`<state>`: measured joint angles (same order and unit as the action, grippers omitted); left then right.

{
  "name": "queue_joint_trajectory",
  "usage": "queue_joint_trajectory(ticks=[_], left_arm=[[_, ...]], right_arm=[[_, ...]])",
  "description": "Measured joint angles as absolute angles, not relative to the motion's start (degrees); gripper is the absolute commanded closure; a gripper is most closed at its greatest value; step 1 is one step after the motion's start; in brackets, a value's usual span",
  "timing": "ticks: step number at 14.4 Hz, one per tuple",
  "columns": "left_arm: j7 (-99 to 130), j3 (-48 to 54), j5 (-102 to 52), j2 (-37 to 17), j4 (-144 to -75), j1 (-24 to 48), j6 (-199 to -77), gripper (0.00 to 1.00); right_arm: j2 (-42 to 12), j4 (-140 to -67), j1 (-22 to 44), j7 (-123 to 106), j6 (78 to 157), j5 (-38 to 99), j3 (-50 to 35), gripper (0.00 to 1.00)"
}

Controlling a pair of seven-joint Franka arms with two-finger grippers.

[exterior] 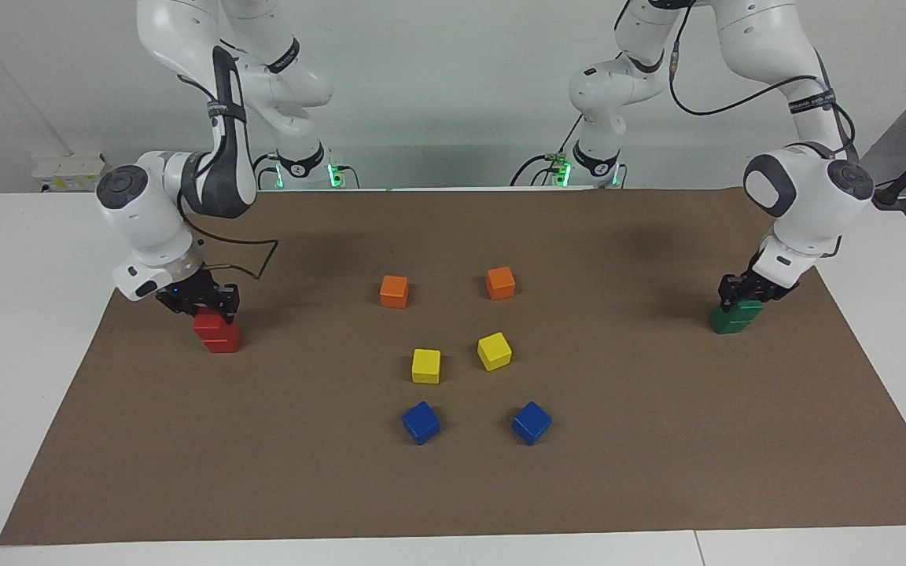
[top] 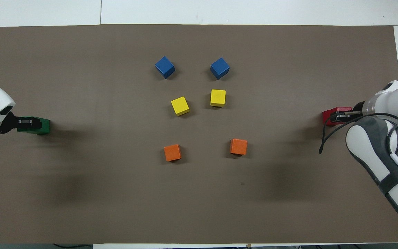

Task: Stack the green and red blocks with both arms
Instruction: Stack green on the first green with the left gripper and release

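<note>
Two red blocks are stacked at the right arm's end of the mat: the top red block rests on the lower red block, a little askew. My right gripper is down on the top one, fingers at its sides; in the overhead view the right gripper covers part of the red stack. Two green blocks are stacked at the left arm's end: the top green block sits on the lower green block. My left gripper is letting go of the top one; overhead, the left gripper covers part of the green stack.
In the middle of the brown mat stand two orange cubes, two yellow cubes and two blue cubes, the blue ones farthest from the robots.
</note>
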<state>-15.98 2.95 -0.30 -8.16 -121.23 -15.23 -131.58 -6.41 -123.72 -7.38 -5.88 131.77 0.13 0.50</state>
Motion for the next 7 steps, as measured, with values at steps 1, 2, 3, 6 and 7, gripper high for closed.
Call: queue_joint_trajectory(ticks=[1,2,3,6,7], left_arm=[[-16.09,2.95,-0.3,-8.16,-121.32,-15.35,-131.7,0.0],[-16.16,2.94,-0.3,-8.16,-121.37,-15.4,-131.79,0.0],[-16.19,2.94,-0.3,-8.16,-121.37,-15.41,-131.85,0.0],[-16.21,2.94,-0.3,-8.16,-121.32,-15.41,-131.88,0.0],[-16.21,2.94,-0.3,-8.15,-121.06,-15.41,-131.88,0.0]], right_arm=[[-6.4,-123.73,-7.4,-5.88,131.77,0.13,0.5,1.0],[-6.39,-123.74,-7.42,-5.88,131.77,0.13,0.5,1.0],[-6.38,-123.75,-7.42,-5.88,131.78,0.13,0.5,1.0],[-6.38,-123.76,-7.43,-5.88,131.79,0.13,0.5,1.0],[-6.37,-123.77,-7.43,-5.88,131.79,0.13,0.5,1.0]])
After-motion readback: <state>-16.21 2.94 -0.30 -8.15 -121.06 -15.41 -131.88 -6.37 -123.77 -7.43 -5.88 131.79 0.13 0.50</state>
